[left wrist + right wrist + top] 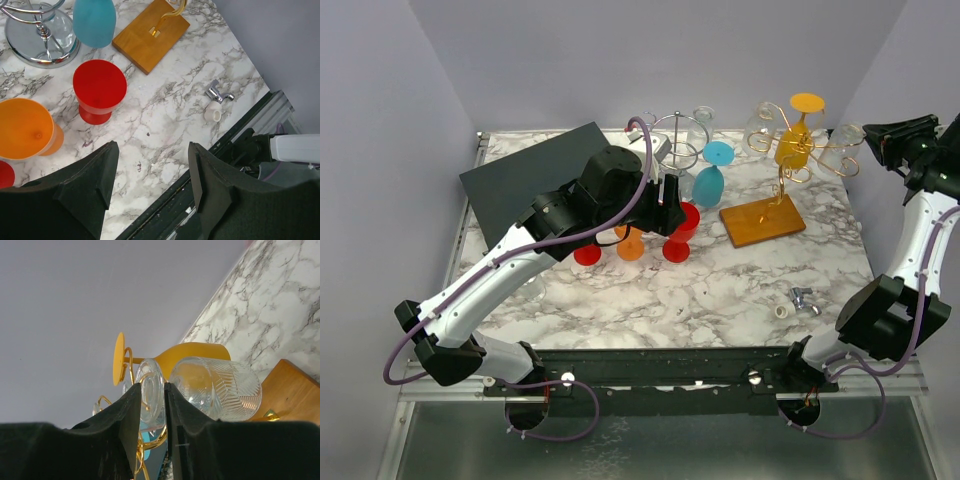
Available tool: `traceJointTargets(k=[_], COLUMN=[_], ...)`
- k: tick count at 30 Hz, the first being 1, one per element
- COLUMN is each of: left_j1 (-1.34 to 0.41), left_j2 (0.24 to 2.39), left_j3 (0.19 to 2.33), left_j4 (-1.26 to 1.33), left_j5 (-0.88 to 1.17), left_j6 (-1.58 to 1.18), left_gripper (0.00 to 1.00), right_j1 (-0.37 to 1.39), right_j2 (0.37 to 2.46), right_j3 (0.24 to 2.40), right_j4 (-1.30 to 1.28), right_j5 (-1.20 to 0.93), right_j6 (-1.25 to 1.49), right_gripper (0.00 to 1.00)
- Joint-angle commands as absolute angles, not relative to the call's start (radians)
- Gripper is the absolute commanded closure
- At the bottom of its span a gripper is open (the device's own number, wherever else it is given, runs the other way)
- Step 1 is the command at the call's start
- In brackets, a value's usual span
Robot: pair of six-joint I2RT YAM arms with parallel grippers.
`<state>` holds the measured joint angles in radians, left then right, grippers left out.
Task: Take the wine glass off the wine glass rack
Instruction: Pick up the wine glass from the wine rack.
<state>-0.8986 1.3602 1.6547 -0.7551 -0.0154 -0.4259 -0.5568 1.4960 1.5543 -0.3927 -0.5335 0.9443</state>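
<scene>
Rack: gold wire wine glass rack (790,165) on a wooden base (762,220), upper right of the top view, on the marble table (720,290).
Task glass: clear wine glass (215,387) with a cut pattern, hanging on the rack's right side next to a yellow wine glass (192,352); its round foot sits low and centre in the right wrist view.
Right gripper (152,390): at the rack's right arm, fingers drawn close together, with the clear glass's foot in the narrow gap between them.
Left gripper (152,147): fingers part open, holding nothing, above bare marble in the middle of the table.
Nearby: red cup (99,90) and orange cup (25,127), both upright, left of centre in the left wrist view; blue glass (94,20) beside a chrome stand (40,35) along the top edge.
</scene>
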Motion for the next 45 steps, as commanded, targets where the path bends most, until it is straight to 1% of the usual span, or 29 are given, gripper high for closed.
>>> traceJointTargets(k=[1, 28, 39, 45], left_j1=[-0.895, -0.895, -0.894, -0.894], left_j2=[1.364, 1.364, 1.367, 1.373], left_j3=[1.673, 1.674, 1.677, 1.681], left_j4=[-0.732, -0.731, -0.730, -0.730], left_j5=[-0.002, -0.002, -0.002, -0.002], left_j6=[-0.429, -0.435, -0.436, -0.442], left_gripper=[0.36, 0.36, 0.36, 0.36], right_j1=[-0.553, -0.552, -0.552, -0.552], right_j2=[1.467, 1.422, 1.422, 1.430], right_j3=[1.530, 1.449, 1.462, 1.472], right_j4=[-0.355, -0.259, -0.334, -0.366], right_j5=[-0.594, -0.636, -0.588, -0.570], right_j6=[0.984, 1.060, 0.996, 0.979], right_gripper=[0.69, 0.69, 0.69, 0.67])
